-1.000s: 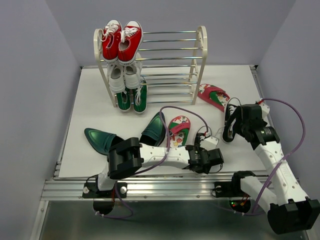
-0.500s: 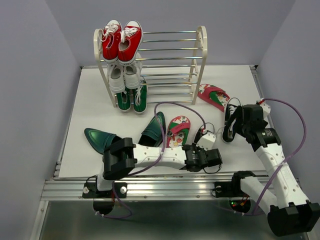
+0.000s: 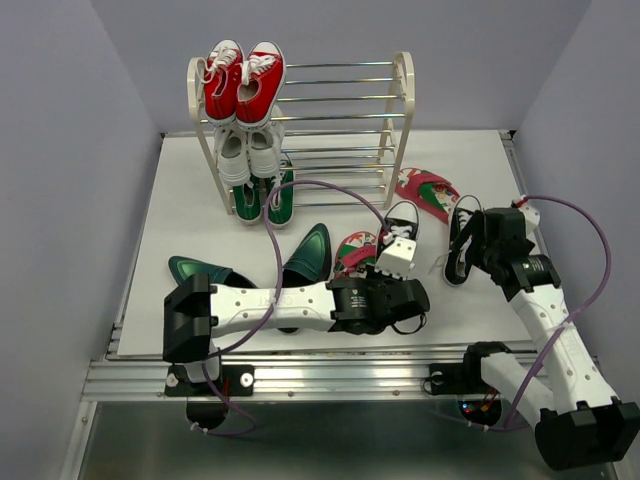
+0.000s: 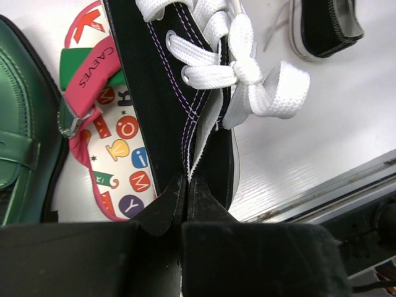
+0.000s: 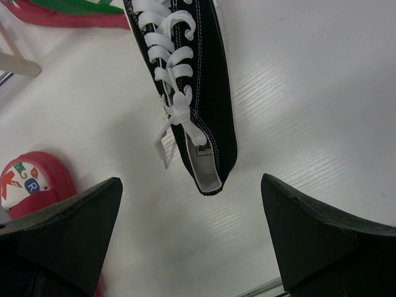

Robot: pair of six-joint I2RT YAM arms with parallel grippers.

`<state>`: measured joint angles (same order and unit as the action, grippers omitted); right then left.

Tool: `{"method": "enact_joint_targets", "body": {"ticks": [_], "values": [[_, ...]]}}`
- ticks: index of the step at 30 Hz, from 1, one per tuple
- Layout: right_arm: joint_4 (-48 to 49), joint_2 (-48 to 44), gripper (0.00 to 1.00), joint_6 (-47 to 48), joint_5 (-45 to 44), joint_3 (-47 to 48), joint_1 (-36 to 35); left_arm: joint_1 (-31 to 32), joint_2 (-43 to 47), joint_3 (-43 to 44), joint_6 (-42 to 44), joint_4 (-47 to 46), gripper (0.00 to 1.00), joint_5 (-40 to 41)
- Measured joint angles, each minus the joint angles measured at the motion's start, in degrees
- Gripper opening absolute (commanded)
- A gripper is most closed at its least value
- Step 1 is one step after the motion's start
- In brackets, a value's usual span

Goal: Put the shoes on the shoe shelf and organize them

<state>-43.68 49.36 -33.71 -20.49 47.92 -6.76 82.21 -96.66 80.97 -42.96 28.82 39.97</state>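
Observation:
My left gripper (image 3: 399, 234) (image 4: 187, 185) is shut on the heel end of a black sneaker (image 3: 402, 214) (image 4: 179, 93) with white laces and holds it over a red flip-flop (image 3: 354, 250) (image 4: 111, 161). My right gripper (image 3: 468, 248) (image 5: 192, 185) is open and hovers over the second black sneaker (image 3: 457, 252) (image 5: 192, 93), which lies on the table. The other flip-flop (image 3: 428, 192) lies near the shelf's right foot. Two green loafers (image 3: 310, 255) (image 3: 195, 272) lie at the front left. The shoe shelf (image 3: 402, 100) stands at the back.
Red sneakers (image 3: 243, 80) sit on the shelf's top tier, white sneakers (image 3: 248, 150) below them, and a green pair (image 3: 265, 195) at the bottom left. The shelf's right half holds nothing. The table's metal front rail (image 3: 330, 375) runs close beside my left arm.
My left gripper has closed on the black sneaker and lifted it off the table. The right arm has barely moved.

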Motion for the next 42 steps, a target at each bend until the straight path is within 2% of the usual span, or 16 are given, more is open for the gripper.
{"method": "enact_joint_targets", "body": {"ticks": [5,14,23,33,42], "values": [[0.52,0.42,1.00,0.55,0.46,0.00,0.00,-2.27,0.31,-0.68,0.00,1.44,0.00,-0.59],[0.70,1.42,1.00,0.98,0.83,0.02,0.00,-8.55,7.93,-9.44,0.94,2.16,0.00,-1.97],[0.87,4.39,1.00,1.64,0.81,0.61,0.00,-15.37,11.78,-14.78,7.13,-1.62,0.00,-3.93],[2.21,2.73,1.00,2.91,-0.13,0.68,0.00,-20.63,14.05,-21.35,11.96,-7.54,0.00,-6.80],[2.58,2.01,1.00,4.15,-0.57,0.90,0.00,-26.73,14.47,-21.57,17.07,-12.24,0.00,-8.48]]}}
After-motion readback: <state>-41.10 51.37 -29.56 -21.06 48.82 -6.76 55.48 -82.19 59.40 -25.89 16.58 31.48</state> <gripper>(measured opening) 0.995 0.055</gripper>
